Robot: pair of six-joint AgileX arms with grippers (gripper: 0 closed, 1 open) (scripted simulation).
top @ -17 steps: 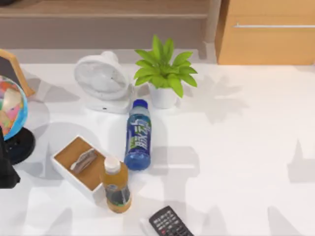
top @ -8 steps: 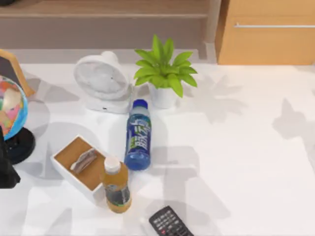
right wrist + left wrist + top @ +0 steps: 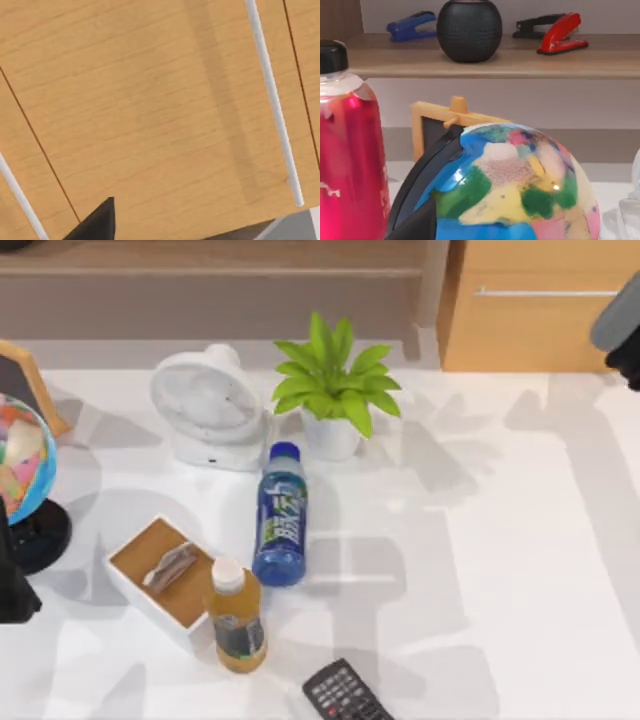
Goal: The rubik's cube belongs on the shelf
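The rubik's cube is out of view. The shelf [image 3: 210, 258] is a long light-brown ledge along the back of the table, with a greyish-beige face below it. In the left wrist view the shelf [image 3: 520, 60] carries a black round speaker, a blue stapler and a red one. My right arm [image 3: 622, 328] hangs at the far right edge, in front of the orange-tan drawer [image 3: 540, 330]. Its wrist view looks close onto the drawer front [image 3: 150, 100]. My left arm [image 3: 12, 580] rests at the left edge beside the globe [image 3: 22, 455].
A white fan [image 3: 205, 400] and a potted plant [image 3: 332, 390] stand at the back middle. A blue bottle [image 3: 280, 520] lies flat. An orange bottle [image 3: 236, 620], a white tissue box [image 3: 160, 575] and a remote [image 3: 345, 695] sit in front. A red bottle [image 3: 347, 150] stands by the globe.
My right arm has come into the top view at the far right edge, near the drawer. Its shadows have swept across the table's right half. Nothing on the table has moved.
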